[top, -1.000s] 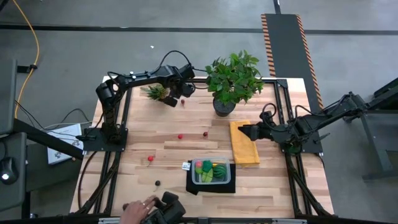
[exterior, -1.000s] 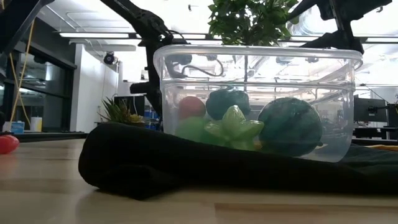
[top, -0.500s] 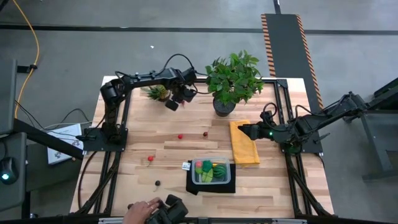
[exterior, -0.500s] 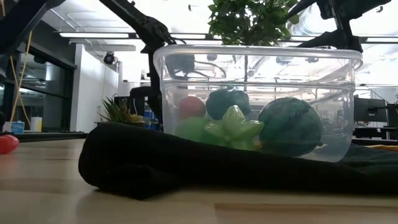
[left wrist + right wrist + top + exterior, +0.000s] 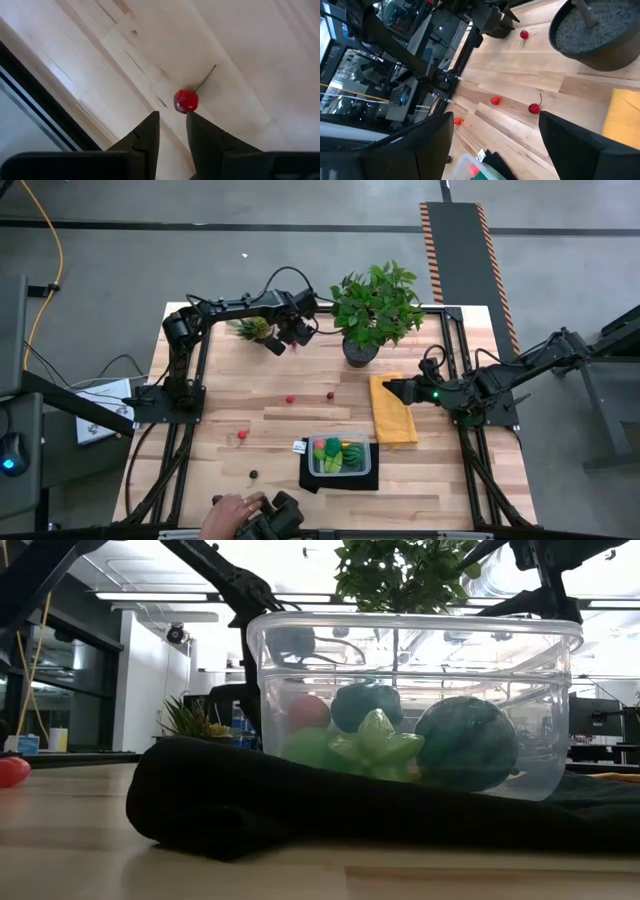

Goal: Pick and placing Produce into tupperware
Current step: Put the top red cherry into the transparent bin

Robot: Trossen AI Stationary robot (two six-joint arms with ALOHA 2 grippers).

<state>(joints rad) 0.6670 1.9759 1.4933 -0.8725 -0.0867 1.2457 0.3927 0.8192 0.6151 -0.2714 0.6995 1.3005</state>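
Observation:
A small red cherry (image 5: 186,100) with a thin stem lies on the wooden table near the far edge, beside a small spiky plant (image 5: 250,328). My left gripper (image 5: 172,116) points down just above it with a narrow gap between its fingers and nothing in it; the cherry lies just ahead of the fingertips. The clear tupperware (image 5: 340,454) sits on a black mat (image 5: 340,478) and holds green, dark green and red produce (image 5: 378,740). My right gripper (image 5: 388,389) hangs open over the far part of the yellow cloth (image 5: 394,415).
Loose produce lies on the table: two red pieces (image 5: 290,398) (image 5: 242,435), a stemmed cherry (image 5: 329,394), a dark berry (image 5: 253,474). A leafy potted plant (image 5: 375,305) stands at the far middle. A person's hand (image 5: 230,508) rests on a dark object at the near edge.
My left gripper has sunk a little toward the cherry and rolled about its own axis, its gap unchanged. The person's hand at the near edge has shifted slightly toward the right.

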